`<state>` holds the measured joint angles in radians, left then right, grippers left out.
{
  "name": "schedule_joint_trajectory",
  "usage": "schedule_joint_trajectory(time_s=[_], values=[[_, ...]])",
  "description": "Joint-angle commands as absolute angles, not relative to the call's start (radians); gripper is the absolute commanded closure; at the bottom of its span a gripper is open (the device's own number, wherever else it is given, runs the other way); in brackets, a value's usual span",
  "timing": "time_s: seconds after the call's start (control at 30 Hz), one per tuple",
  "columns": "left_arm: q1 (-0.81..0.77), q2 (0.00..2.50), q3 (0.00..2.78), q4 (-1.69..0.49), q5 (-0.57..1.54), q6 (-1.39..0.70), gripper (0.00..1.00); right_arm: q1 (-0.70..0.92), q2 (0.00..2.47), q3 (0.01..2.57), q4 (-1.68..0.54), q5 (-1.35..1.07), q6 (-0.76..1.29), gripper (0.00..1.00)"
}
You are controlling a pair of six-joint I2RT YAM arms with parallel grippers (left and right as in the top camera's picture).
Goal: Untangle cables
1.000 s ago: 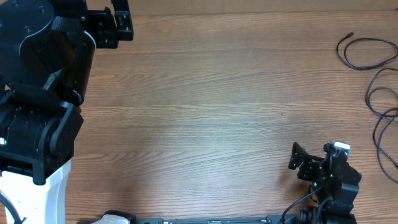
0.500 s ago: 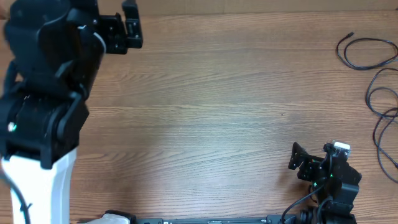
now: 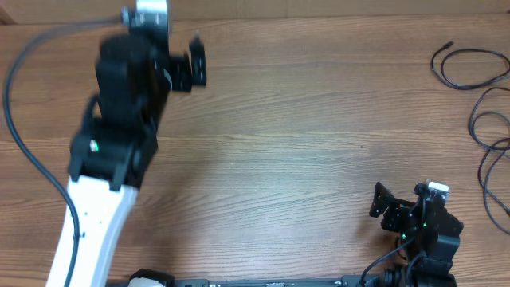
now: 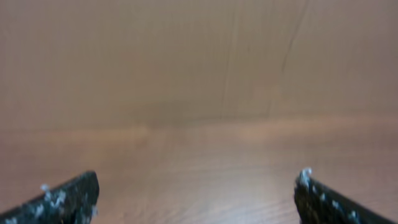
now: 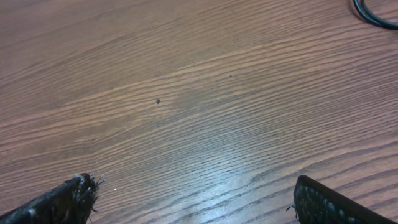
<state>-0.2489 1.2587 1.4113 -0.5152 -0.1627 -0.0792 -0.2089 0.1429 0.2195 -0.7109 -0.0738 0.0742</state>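
Overhead: on the wooden tabletop (image 3: 279,143), the cables (image 3: 470,76) lie looped at the right edge, apart from the right claw (image 3: 374,201) and far from the left claw (image 3: 195,62). Left wrist: claw released over blurred wood. Right wrist: claw released, with one cable loop at the top right corner.

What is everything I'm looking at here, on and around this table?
table: one, brown wood, fills the overhead view
cables: at least two, thin and black, looped at the table's right edge and running out of view
left arm: one, black and white, upper left
left gripper: one, black, open and empty, near the far edge
right arm: one, black, lower right
right gripper: one, black, open and empty, short of the cables
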Motion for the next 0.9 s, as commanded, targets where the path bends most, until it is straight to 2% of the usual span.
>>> schedule_joint_trajectory(time_s=[0.0, 0.23, 0.37, 0.57, 0.87], values=[[-0.255, 1.079, 1.106, -0.347, -0.156, -0.114, 0.00, -0.212, 0.135, 0.220, -0.707, -0.069, 0.070, 0.00], [-0.254, 0.810, 0.593, -0.129, -0.152, -0.229, 0.00, -0.212, 0.135, 0.220, -0.707, -0.069, 0.070, 0.00], [-0.209, 0.653, 0.369, -0.051, -0.079, -0.279, 0.00, -0.212, 0.135, 0.220, -0.708, -0.069, 0.070, 0.00], [-0.075, 0.427, 0.189, -0.051, 0.043, -0.293, 0.00, -0.212, 0.135, 0.220, -0.707, -0.069, 0.070, 0.00], [-0.070, 0.210, 0.065, -0.046, -0.017, -0.128, 0.00, -0.212, 0.135, 0.220, -0.708, -0.069, 0.070, 0.00]])
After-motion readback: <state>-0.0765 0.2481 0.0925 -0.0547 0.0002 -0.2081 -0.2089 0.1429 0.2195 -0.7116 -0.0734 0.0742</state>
